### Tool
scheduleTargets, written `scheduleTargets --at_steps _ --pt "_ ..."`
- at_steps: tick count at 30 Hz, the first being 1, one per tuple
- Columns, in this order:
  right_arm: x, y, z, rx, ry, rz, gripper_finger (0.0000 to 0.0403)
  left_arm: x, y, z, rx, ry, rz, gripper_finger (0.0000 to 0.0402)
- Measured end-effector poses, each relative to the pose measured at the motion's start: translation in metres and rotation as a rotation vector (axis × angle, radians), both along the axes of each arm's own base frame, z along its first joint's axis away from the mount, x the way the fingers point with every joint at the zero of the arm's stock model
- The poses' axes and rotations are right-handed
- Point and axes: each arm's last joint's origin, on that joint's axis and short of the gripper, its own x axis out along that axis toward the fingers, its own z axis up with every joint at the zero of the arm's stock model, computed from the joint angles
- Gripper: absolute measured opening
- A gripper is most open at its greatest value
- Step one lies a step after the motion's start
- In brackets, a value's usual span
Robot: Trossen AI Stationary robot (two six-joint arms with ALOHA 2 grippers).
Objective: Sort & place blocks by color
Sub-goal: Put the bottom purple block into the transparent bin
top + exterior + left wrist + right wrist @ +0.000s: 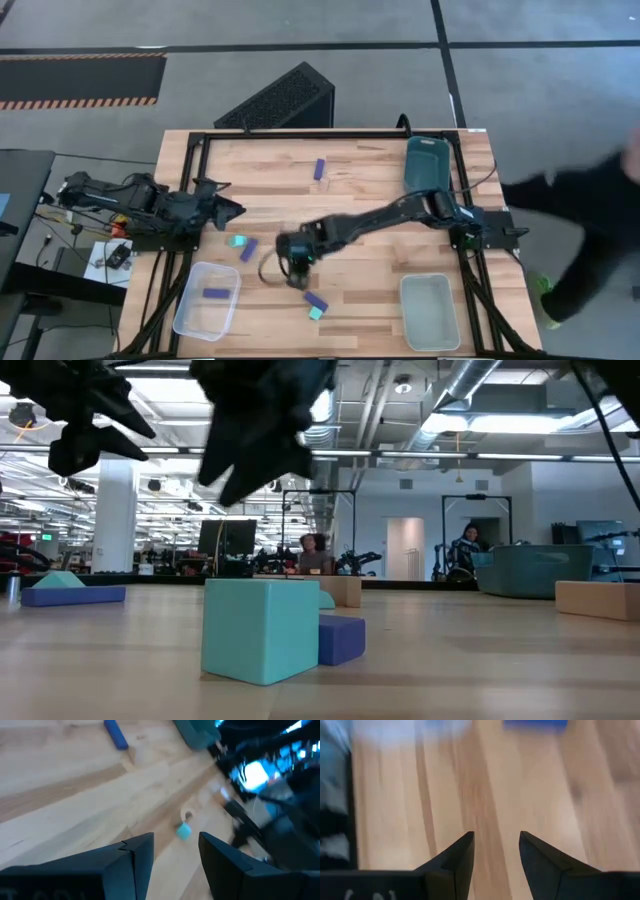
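Blocks lie scattered on the wooden table (380,270). A blue-purple bar (319,169) rests flat at the far middle. A teal cube (236,241) and a blue bar (248,250) sit left of centre. Another blue bar (316,301) and teal cube (315,313) lie near the front edge. One more blue bar (216,294) lies in the clear bin (190,318) at the near left. My right gripper (296,266) hovers open above the table's middle, fingers (465,850) slanting down with nothing between them. My left gripper (228,208) moves, part open, at the left side.
A grey bin (430,335) stands at the near right and a teal bin (427,163) at the far right. Tan blocks (340,590) (597,600) lie farther back. A black slotted box (280,100) sits beyond the table. A person's dark sleeve (590,200) shows on the right.
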Motion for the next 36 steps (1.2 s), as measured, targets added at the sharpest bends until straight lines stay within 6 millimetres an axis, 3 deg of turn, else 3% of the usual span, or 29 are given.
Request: scheduleTargets --at_steps 3,8,13,20,23,27,31,36 --pt "-0.018 0.023 -0.003 -0.093 0.058 0.101 0.0177 0.013 -0.008 0.001 -0.037 -0.063 0.009 0.0143" --pt "-0.036 0.053 -0.017 -0.039 0.043 0.181 0.0188 0.041 -0.028 0.011 -0.034 -0.230 -0.028 0.0143" --pt "-0.046 0.067 -0.024 0.004 -0.035 0.206 0.0207 0.065 -0.048 0.017 0.056 -0.346 -0.079 0.0143" --pt "-0.067 0.086 -0.032 -0.056 0.082 0.296 0.0236 0.080 -0.074 0.010 0.065 -0.356 -0.123 0.0143" --pt "-0.068 0.094 -0.031 -0.073 0.052 0.224 0.0237 0.085 -0.082 0.013 0.076 -0.345 -0.140 0.0143" --pt "-0.063 0.097 -0.032 0.003 0.017 0.014 0.0235 0.090 -0.092 0.020 0.155 -0.305 -0.233 0.0143" --pt "-0.062 0.096 -0.031 -0.031 -0.030 -0.205 0.0235 0.093 -0.103 0.025 0.247 -0.240 -0.306 0.0143" --pt "-0.059 0.100 -0.037 -0.007 -0.052 -0.257 0.0235 0.094 -0.113 0.029 0.422 -0.179 -0.409 0.0143"
